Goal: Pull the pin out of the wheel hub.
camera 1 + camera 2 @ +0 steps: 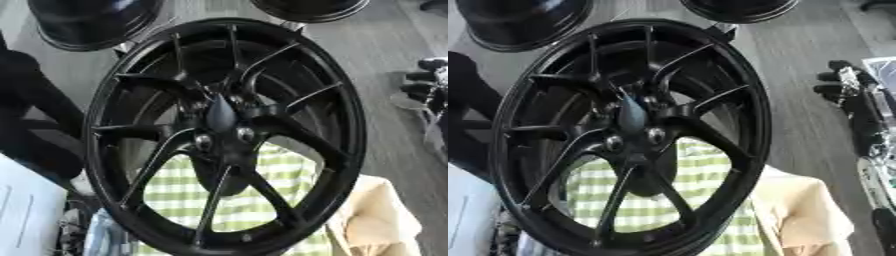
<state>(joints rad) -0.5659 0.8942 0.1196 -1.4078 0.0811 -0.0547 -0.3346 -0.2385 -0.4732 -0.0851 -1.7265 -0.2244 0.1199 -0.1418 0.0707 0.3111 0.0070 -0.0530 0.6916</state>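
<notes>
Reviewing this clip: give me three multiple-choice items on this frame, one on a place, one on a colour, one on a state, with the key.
1. Where does the robot's right hand show?
A. At the right edge, apart from the wheel
B. On the hub
C. Under the wheel

2. What colour is the checked cloth seen through the spokes?
A. Red and white
B. Green and white
C. Blue and black

3. How does the black wheel stand?
A. Lying flat, face down
B. Broken in two
C. Tilted up, its face towards the camera

Key: 1 A, dark fingers show at the right edge with floor between them and the rim. 2 B, green and white checks fill the lower gaps. 3 C, the spokes and the hub face the camera.
</notes>
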